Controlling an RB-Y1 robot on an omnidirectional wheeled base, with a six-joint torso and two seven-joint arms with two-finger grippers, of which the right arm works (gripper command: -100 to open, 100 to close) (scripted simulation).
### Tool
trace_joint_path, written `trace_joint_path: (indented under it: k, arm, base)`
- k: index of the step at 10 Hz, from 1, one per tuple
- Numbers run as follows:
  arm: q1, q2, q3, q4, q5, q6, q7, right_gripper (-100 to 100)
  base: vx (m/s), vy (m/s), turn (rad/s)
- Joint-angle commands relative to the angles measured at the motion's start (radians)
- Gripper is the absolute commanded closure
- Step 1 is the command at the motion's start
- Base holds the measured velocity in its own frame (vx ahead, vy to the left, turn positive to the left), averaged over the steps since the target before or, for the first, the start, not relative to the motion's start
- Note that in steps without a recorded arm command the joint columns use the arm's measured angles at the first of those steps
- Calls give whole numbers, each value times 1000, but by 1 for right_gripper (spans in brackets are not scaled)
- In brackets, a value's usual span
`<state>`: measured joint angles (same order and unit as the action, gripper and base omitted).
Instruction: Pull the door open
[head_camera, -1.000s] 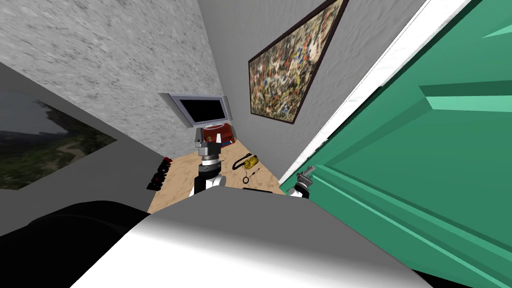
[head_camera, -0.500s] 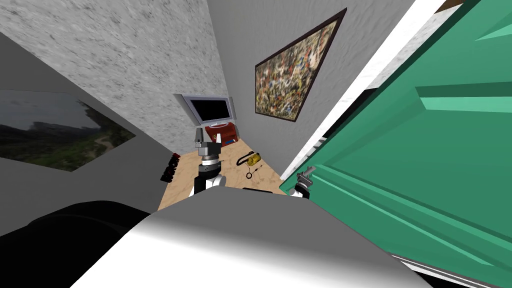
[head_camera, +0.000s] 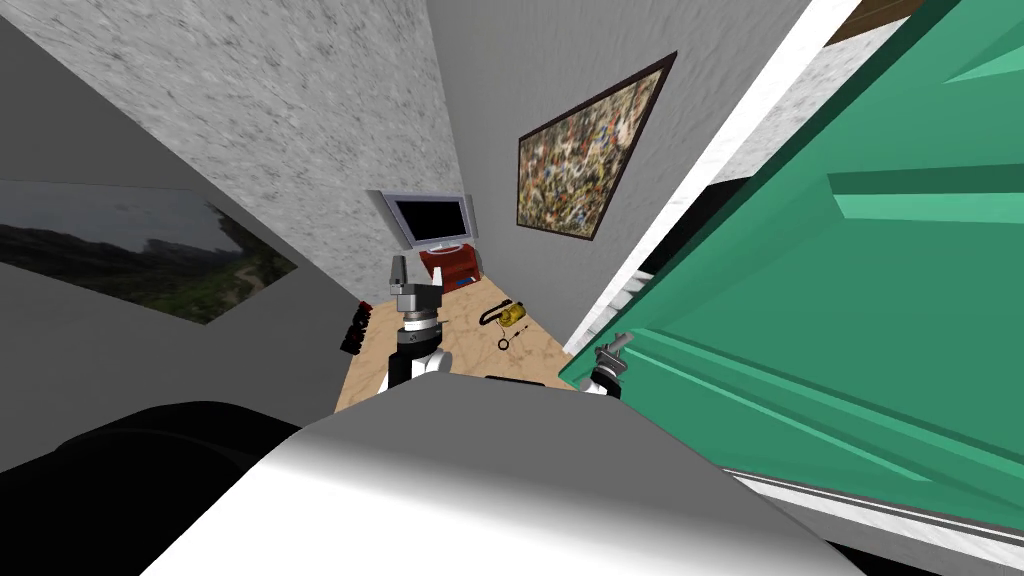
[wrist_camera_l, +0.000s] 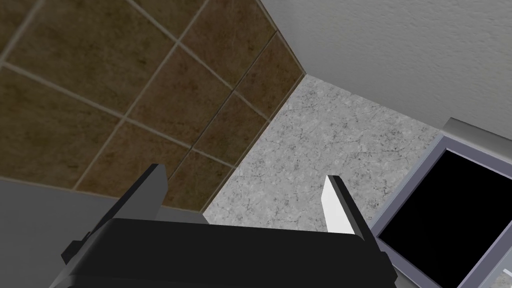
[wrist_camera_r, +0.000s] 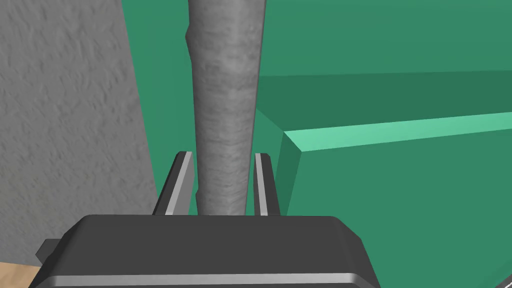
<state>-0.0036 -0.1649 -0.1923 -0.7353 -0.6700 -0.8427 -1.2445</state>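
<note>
At your right hand the pincer (wrist_camera_r: 222, 157) is clamped on the grey door handle (wrist_camera_r: 226, 100), one blade pressed to each side of the bar, with the green door (wrist_camera_r: 400, 200) just behind it.

Over the last second the gap between the door's free edge and the white door frame (head_camera: 745, 135) has widened. Where the two nearly met, a wedge now shows a black area (head_camera: 700, 215) and, at the upper corner, a brown patch (head_camera: 868, 22). A pale strip (head_camera: 880, 505) has also come out from under the door's lower edge. The painting (head_camera: 585, 165) and the screen (head_camera: 435, 218) have slid across the head view together, so read that as your own body turning with the pull. The handle sits at the same spot beside your chest. That suggests the grip is holding and the door is swinging toward you: partly open, with more travel to go.

Your left pincer (wrist_camera_l: 245, 175) is raised in front of you, blades apart and empty.

You cannot see the hinge side, which runs off the picture's edge, so the door's angle is hard to judge. The handle's root is cut off in the wrist view, and your chest partly covers the right arm below the pincer in the head view.
</note>
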Motion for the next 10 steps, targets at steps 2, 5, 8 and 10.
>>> trace_joint_path:
  k: [2, 5, 8, 10]
  arm:
    - [7, -9, 3, 5, 1, 1, -9, 100]
    - [16, -35, 28, 9, 13, 12, -50, 100]
    - [23, -56, 48, 8, 21, 17, -87, 100]
    - [25, -65, 56, 7, 24, 18, -105, 100]
  base:
    - [-166, 73, 39]
    - [-145, 55, 61]
    - [77, -42, 33]
    - [158, -50, -6]
